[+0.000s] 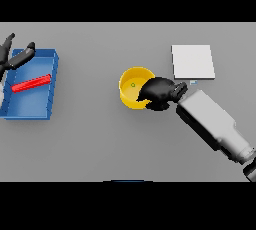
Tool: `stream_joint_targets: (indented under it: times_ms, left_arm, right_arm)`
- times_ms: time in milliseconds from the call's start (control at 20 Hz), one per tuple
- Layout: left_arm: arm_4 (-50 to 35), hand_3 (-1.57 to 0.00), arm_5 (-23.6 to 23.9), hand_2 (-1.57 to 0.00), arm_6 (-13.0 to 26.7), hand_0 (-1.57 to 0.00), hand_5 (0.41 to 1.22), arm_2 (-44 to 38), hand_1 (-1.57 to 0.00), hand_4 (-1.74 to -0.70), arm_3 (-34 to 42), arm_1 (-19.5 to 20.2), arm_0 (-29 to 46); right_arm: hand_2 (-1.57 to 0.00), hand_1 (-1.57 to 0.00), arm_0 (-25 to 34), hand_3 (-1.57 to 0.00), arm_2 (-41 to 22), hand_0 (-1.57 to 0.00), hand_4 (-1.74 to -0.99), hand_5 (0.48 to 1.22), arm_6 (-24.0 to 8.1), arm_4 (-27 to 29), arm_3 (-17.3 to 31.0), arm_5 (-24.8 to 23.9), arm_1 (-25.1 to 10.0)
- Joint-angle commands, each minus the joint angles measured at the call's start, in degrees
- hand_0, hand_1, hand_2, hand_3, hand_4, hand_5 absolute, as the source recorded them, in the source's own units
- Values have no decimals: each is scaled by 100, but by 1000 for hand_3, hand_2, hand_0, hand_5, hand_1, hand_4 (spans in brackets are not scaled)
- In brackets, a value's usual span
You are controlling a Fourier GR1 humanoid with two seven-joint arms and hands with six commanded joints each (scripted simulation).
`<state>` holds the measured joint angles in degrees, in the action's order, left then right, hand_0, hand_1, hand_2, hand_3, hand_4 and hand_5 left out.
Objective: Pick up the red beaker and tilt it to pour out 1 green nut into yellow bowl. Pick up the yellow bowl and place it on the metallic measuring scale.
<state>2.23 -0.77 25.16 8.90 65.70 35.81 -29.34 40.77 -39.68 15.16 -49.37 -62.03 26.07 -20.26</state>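
Observation:
The yellow bowl (131, 85) stands at the table's middle with one small green nut (133, 85) inside it. My right hand (159, 92) is at the bowl's right rim, its fingers curled over the edge and covering part of the rim. The red beaker (31, 84) lies on its side in the blue tray (49, 94) at the far left. My left hand (15, 56) hovers over the tray's upper left corner with its fingers spread, holding nothing. The metallic measuring scale (193, 62), a pale square plate, lies just beyond and to the right of the bowl.
The right forearm (212, 124) runs from the lower right corner up to the bowl. Bare grey table lies between the blue tray and the bowl and along the near side.

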Motion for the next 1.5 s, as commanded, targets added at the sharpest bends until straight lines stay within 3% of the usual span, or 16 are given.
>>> stream_joint_targets:
  times_ms: [0, 200, 350, 700, 850, 1050, 1200, 1450]
  left_arm:
    - [0, 1, -17, 1, -1, 1, 710, 4, 1, -784, -3, 10, 5]
    - [-101, 1, -111, 1, 15, 1, 704, -11, 1, -786, 52, 1, 21]
    - [-21, 1, -54, 1, 13, 1, 706, -4, 1, -775, -27, 16, -5]
    - [-149, 1, -127, 1, -60, 1, 702, -104, 1, -788, -55, 42, -76]
    - [-163, 1, -116, 1, -81, 1, 704, -85, 1, -799, -30, -5, -58]
    - [-235, 1, -101, 1, 58, 1, 717, -127, 1, -820, 86, 14, 1]
    - [-257, 1, -66, 1, 124, 1, 733, -122, 1, -834, 143, -23, 44]
    - [-283, 1, -17, 1, 397, 1, 754, -118, 1, -851, 296, -19, 78]
  right_arm:
    - [-1287, -1376, 19, -1106, 1, -1384, -1674, 1177, 22, 10, 25, 3, -11]
    - [-1362, -1491, 76, -1198, 44, -1494, -1714, 1203, 26, 107, -70, 63, -69]
    - [-1440, -1530, 93, -1173, 136, -1532, -1727, 1212, 8, 262, -410, 318, -274]
    - [-1447, -1562, 72, -1199, 416, -1563, -1738, 1219, -731, 455, -1173, 682, -601]
    - [-1507, -1567, 5, -1179, 523, -1567, -1739, 1219, -857, 523, -1485, 786, -750]
    - [-1487, -1569, 55, -1183, 789, -1545, -1740, 1220, -1106, 491, -1327, 628, -953]
    - [-1528, -1570, 241, -1159, 1018, -1558, -1741, 1221, -829, 495, -964, 281, -1137]
    - [-1553, -1571, 557, -1155, 1244, -1567, -1741, 1221, -675, 318, -13, -254, -1245]
